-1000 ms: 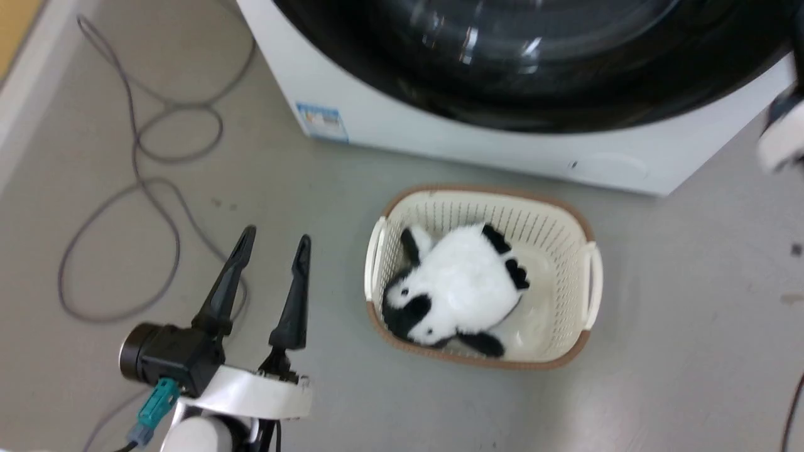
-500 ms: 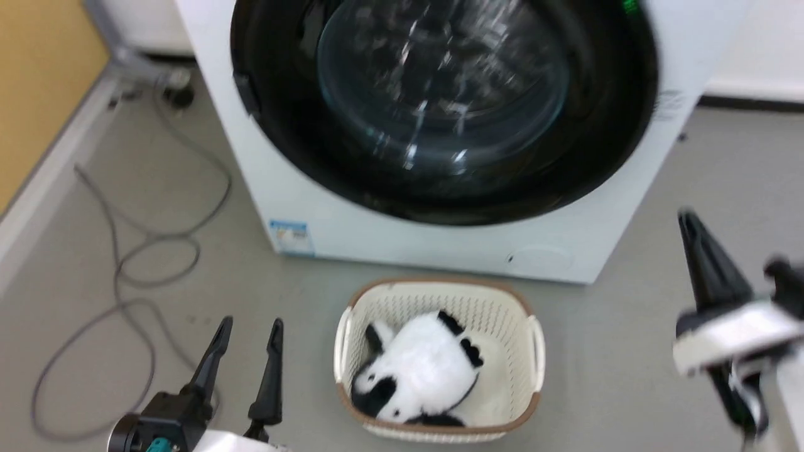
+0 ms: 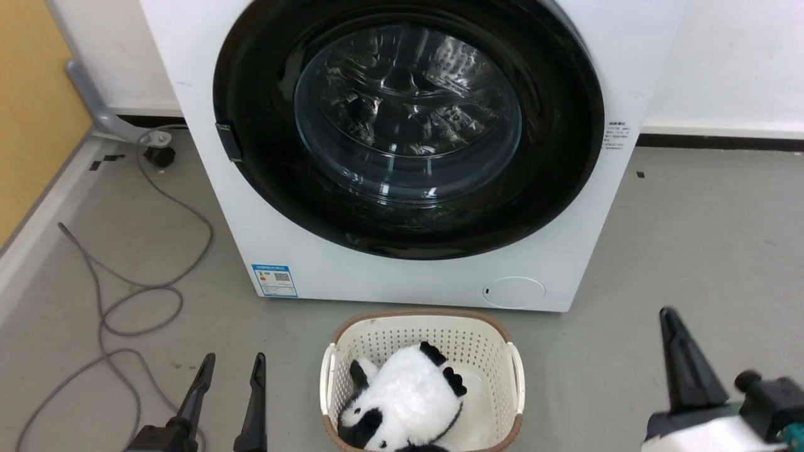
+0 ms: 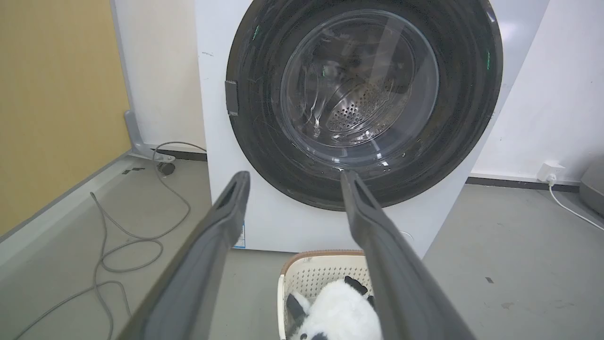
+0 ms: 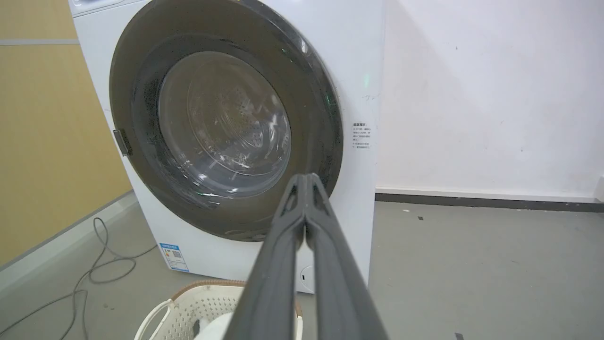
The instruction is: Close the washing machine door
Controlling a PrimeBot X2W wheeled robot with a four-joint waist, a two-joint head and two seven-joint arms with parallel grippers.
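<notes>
The washing machine [image 3: 352, 276] is a white box straight ahead of me. Its door [image 3: 565, 157], a black ring around a clear glass bowl, lies flat against the front, with a small catch [image 3: 229, 141] on its left edge. The same door [image 4: 264, 156] [image 5: 141, 156] shows in both wrist views, and the steel drum shows through the glass. My left gripper [image 3: 232, 361] [image 4: 293, 174] is open and empty, low at the left, well short of the machine. My right gripper [image 3: 667, 314] [image 5: 306, 177] is shut on nothing, low at the right, clear of the machine.
A cream laundry basket [image 3: 419, 314] holding a black-and-white plush panda [image 3: 402, 402] stands on the floor just in front of the machine, between my grippers. A grey cable [image 3: 125, 295] loops over the floor at the left, by a yellow wall [image 3: 31, 94]. A white wall [image 3: 722, 56] stands behind.
The head camera has tilted up, so more of the door and machine front now shows. The right gripper has drawn back from beside the machine's lower corner to the lower right.
</notes>
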